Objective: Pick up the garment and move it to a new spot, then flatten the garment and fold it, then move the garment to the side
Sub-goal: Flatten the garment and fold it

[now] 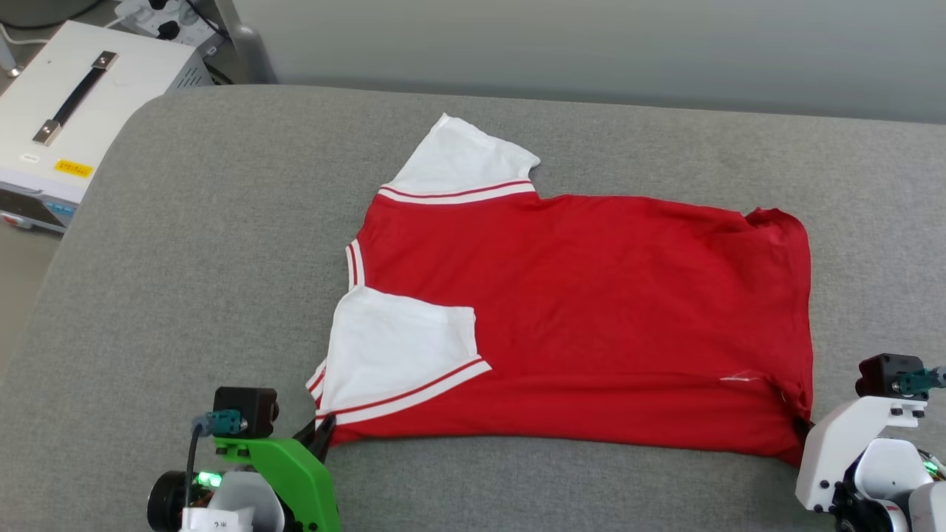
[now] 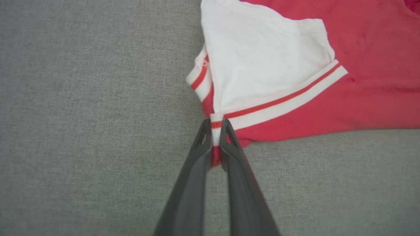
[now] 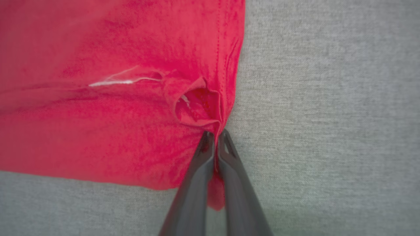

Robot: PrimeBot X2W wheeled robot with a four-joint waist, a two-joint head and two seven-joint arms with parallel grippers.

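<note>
Head view: garment (image 1: 591,318) lay sideways on grey cushion (image 1: 185,258), near sleeve folded onto the body. Left gripper (image 2: 215,137) was clamped on the striped sleeve-trim corner, right gripper (image 3: 215,139) on the red hem corner. Judged: folding step in hand. Next move calls for letting go of both corners.

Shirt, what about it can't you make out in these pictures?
Shirt underside: head view, pressed against the grey pad.
White mark near the hem: tiny in head view, blurred in right wrist view; thread or label unclear.
How much cloth each tool pinches: wrist views, left tool and right tool fingers cover it.
Label on the box: head view, too small to read.
</note>
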